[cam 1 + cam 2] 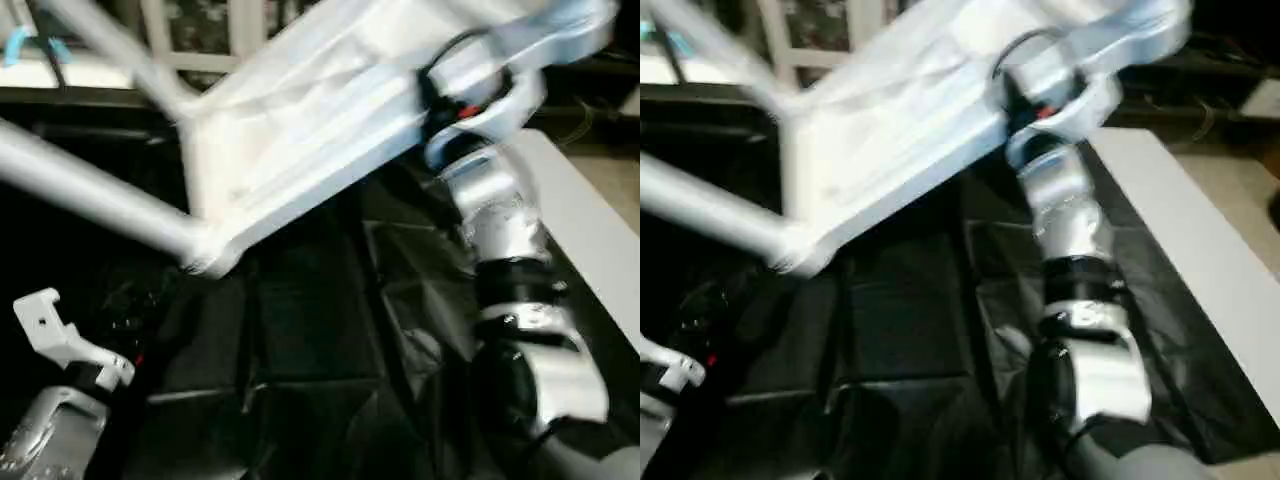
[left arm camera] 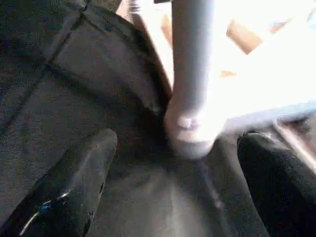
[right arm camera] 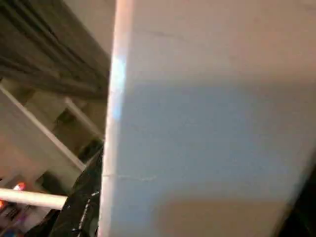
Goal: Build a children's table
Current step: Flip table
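Black crinkled plastic sheeting (image 1: 300, 340) covers the bench beneath the tilted white plastic square tabletop (image 1: 300, 120). Left hand (image 2: 173, 187) spread; right hand's state cannot be told. A white flat board (image 1: 1200, 240) lies along the bench's right side.

Table top (image 1: 300, 130) motion-blurred, ribs unreadable, far edge cut off at the frame top. Leg (image 1: 90, 195) runs out past the picture's left edge. Right gripper visible at the top's edge; grip can't be told. Left wrist view: fingers (image 2: 74, 187) cropped by the bottom edge, leg's upper end cut off.
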